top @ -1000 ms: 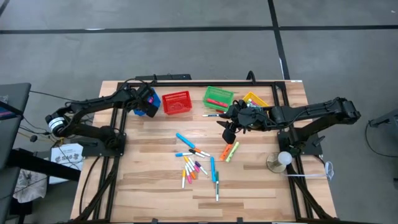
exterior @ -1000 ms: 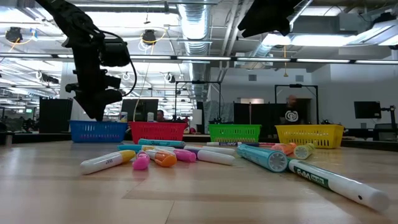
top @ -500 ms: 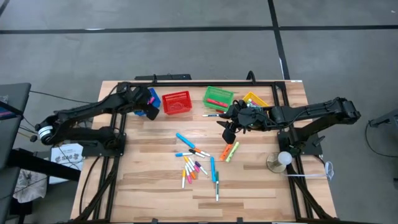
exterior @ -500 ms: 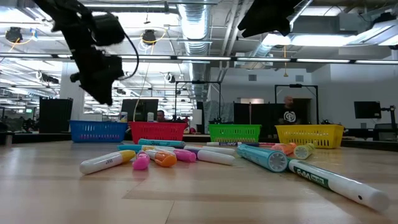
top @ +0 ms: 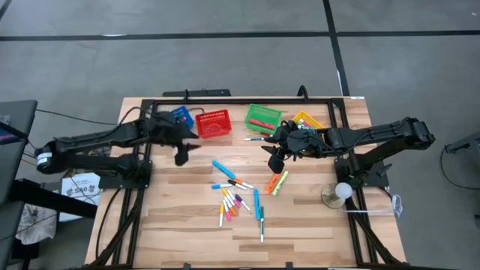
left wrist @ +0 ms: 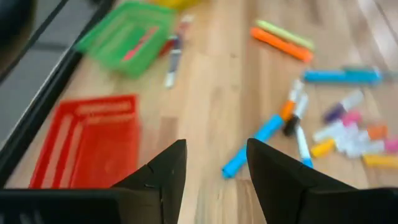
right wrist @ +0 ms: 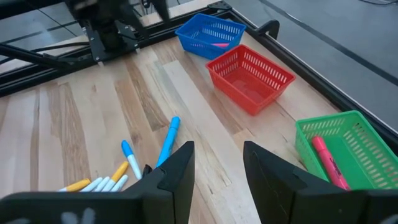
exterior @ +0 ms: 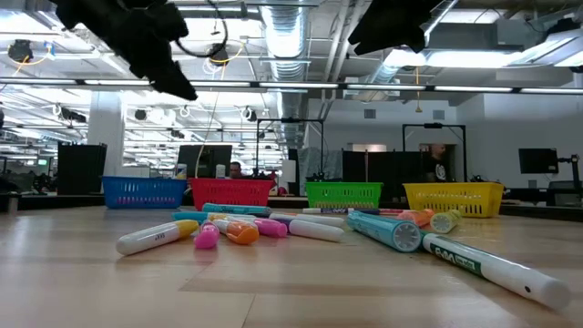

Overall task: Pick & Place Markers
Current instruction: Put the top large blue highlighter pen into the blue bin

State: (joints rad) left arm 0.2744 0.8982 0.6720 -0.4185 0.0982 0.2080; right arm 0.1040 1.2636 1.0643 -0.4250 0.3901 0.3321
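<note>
High view: left pincer (top: 182,156), empty and parted, hangs beside the red basket (top: 213,124). Markers (top: 237,196) lie scattered nearby on the surface (top: 315,225). Right pincer (top: 274,160), parted, empty, hovers over their far edge.

- No wording can be read anywhere.
- The white marker (exterior: 492,266) nearest the low camera carries a green label, its print illegible.

Sitting in a row along the far edge of a light wooden table (top: 187,225): blue basket (top: 180,116), red basket (top: 213,124), green basket (top: 263,118), yellow basket (top: 308,120). Standing near the right edge of the table: a small white-topped round object (top: 341,192). Lying beside the left edge: a printed white sheet (top: 81,185). Standing in the background room beyond the table: a person (exterior: 435,162).
</note>
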